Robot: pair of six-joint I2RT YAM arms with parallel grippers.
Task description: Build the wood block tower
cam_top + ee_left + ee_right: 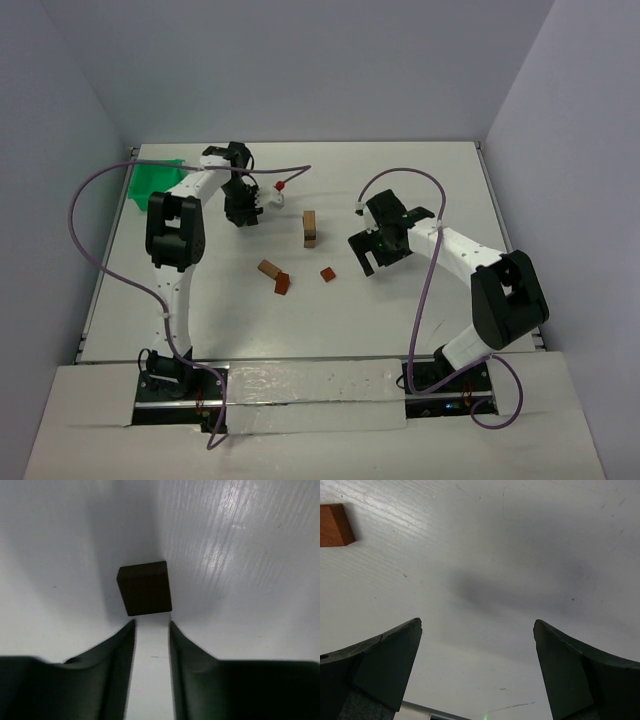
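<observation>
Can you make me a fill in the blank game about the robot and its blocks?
The left gripper points at one dark wooden ___. The right gripper is wide ___ and empty. The colour of the bin is ___.
Missing words: block, open, green.

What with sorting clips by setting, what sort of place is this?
Likely a robotics lab cell: white table boxed by plain walls, left arm and right arm bolted on, wooden blocks scattered.

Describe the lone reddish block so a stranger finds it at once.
On the white table, find the upright wooden stack near the middle. Just nearer the arm bases lies a small reddish block; unlike the pair to its left, it sits alone.
</observation>
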